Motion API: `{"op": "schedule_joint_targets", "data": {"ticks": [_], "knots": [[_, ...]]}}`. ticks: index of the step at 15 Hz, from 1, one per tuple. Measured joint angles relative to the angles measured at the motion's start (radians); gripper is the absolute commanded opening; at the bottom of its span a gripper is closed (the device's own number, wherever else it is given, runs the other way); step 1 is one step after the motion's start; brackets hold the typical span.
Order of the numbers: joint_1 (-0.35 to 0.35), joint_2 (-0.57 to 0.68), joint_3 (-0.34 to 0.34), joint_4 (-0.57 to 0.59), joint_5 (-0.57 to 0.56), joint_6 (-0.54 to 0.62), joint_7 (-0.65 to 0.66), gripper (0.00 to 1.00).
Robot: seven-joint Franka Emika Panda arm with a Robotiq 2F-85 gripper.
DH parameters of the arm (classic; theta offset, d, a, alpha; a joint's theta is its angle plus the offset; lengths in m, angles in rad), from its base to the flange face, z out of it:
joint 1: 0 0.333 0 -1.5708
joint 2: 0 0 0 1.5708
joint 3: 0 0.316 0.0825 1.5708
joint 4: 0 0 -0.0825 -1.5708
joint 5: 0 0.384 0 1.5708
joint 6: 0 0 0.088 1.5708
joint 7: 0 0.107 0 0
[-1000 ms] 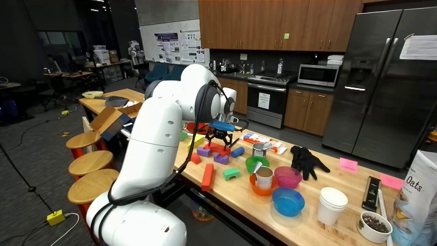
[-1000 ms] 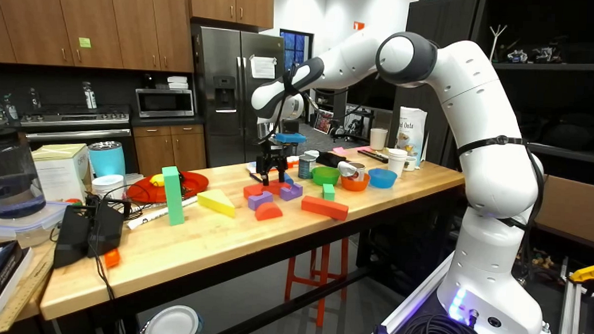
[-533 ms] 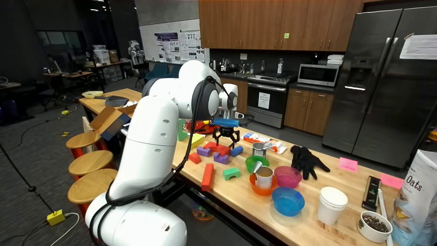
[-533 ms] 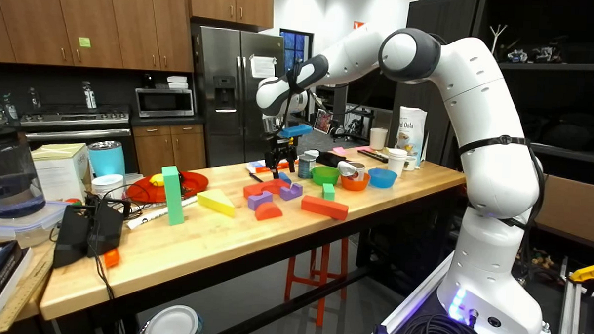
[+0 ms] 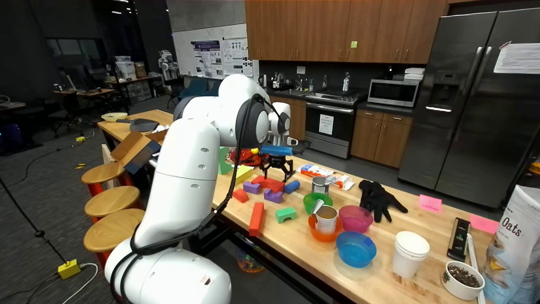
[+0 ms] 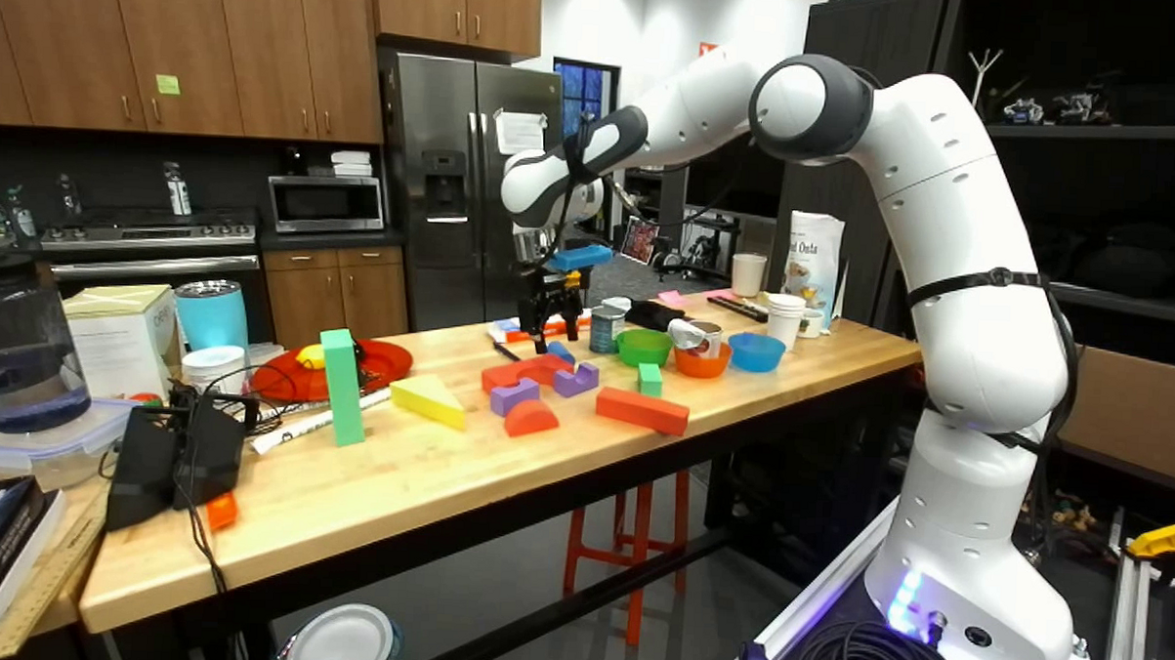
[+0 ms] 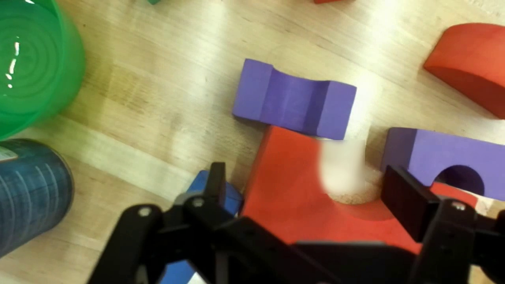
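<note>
The red arch [image 7: 284, 189] lies in from both long edges of the table [image 6: 347, 488], just below the gripper [image 7: 305, 175], whose jaws stand wide apart with nothing held, one finger to either side in the wrist view. Two purple blocks [image 7: 296, 100] flank it toward the long edge nearer the robot base [image 6: 969, 588]; the blue cylinder [image 5: 292, 186] is just beside one end, and the green bowl [image 7: 69, 67] and can [image 7: 31, 193] stand farther along the table.

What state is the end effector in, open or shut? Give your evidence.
The end effector is open: in the wrist view its fingers stand wide apart, the red arch block showing between them.
</note>
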Motion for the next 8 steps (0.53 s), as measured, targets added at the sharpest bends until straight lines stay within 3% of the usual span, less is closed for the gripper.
{"op": "schedule_joint_targets", "data": {"ticks": [8], "knots": [[0.022,0.032,0.033,0.003,0.018,-0.029,-0.023,1.0]]}}
